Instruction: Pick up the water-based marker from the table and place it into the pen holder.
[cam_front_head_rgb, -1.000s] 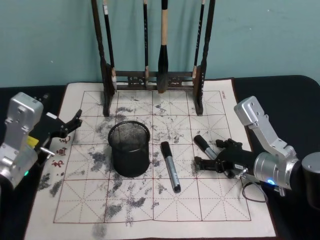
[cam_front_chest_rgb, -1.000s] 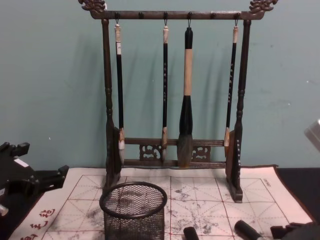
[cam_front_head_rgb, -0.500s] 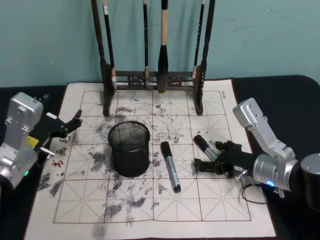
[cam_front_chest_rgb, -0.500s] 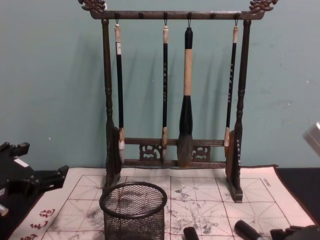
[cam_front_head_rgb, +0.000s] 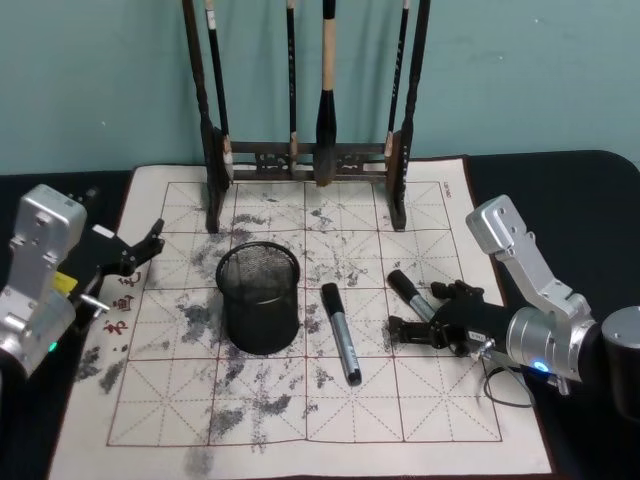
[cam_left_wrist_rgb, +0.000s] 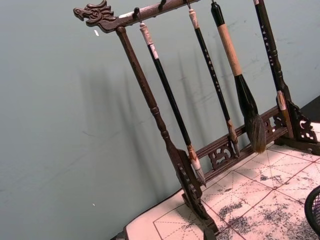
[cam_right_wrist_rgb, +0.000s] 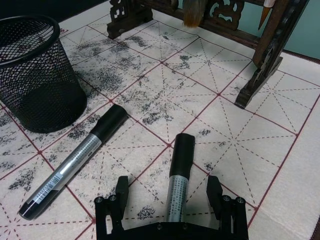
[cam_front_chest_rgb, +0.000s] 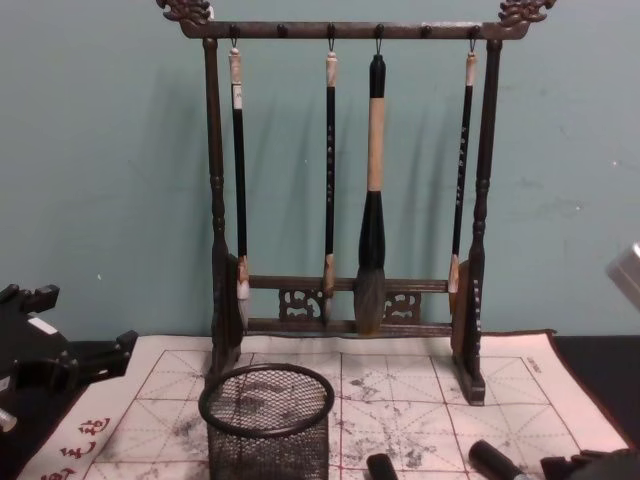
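Left gripper (cam_front_head_rgb: 130, 255): parked off the mat's left edge, well clear of the work. It has no part in this reach, I judge.

Pen holder (cam_front_head_rgb: 259, 300): upright on the table (cam_front_head_rgb: 440, 400), left of centre, mouth open and nothing in it. Black mesh, thick rim.

Second marker (cam_front_head_rgb: 341, 335): flat on the cloth just right of the holder, not touching it. Same make as my target.

Water-based marker (cam_front_head_rgb: 407, 290): lies flat on the mat, right of centre, cap pointing toward the brush rack (cam_front_head_rgb: 400, 150). It has a chunky black cap and a smooth silver-grey barrel with fine print.

Right gripper (cam_front_head_rgb: 418, 308): low over the mat with fingers (cam_right_wrist_rgb: 121, 192) spread wide, one on each side of the barrel and neither touching it. I hold nothing. I straddle the barrel rather than the cap so the close lands on the straight, even part. The grip is not yet made.
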